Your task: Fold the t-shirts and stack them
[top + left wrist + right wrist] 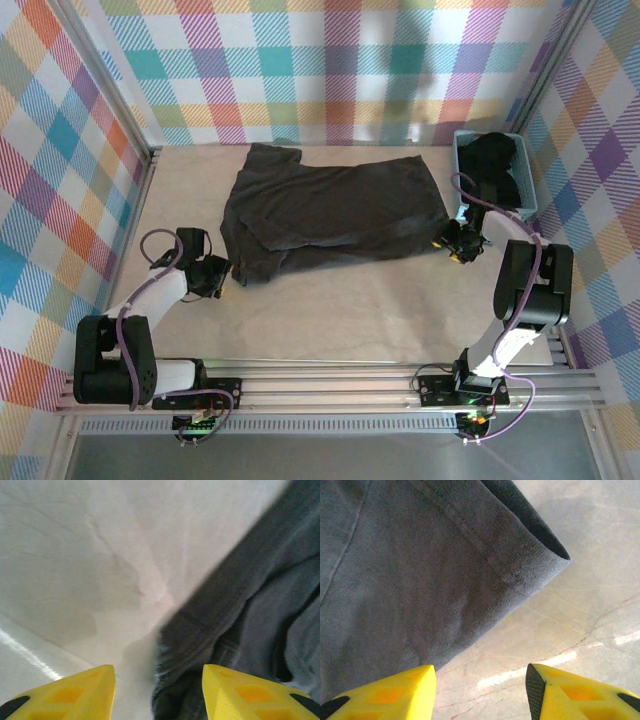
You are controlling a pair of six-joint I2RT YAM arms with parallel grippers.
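Charcoal t-shirt (335, 215) of soft plain knit with stitched hems, lying flat on the pale tabletop (330, 310) near its far edge, long axis left to right; collar end indistinct. The yellow, wedge-shaped left fingers (75, 695) stand apart over its near-left corner. The right fingers (385, 692) stand apart at its right hem. Second dark shirt (495, 160) bunched in light-blue basket (460, 165), far-right corner.

two yellow fingers (75, 692) spread apart down low, rumpled dark t-shirt (250, 610) on the right, its edge running between them, pale tabletop (100, 555) on the left
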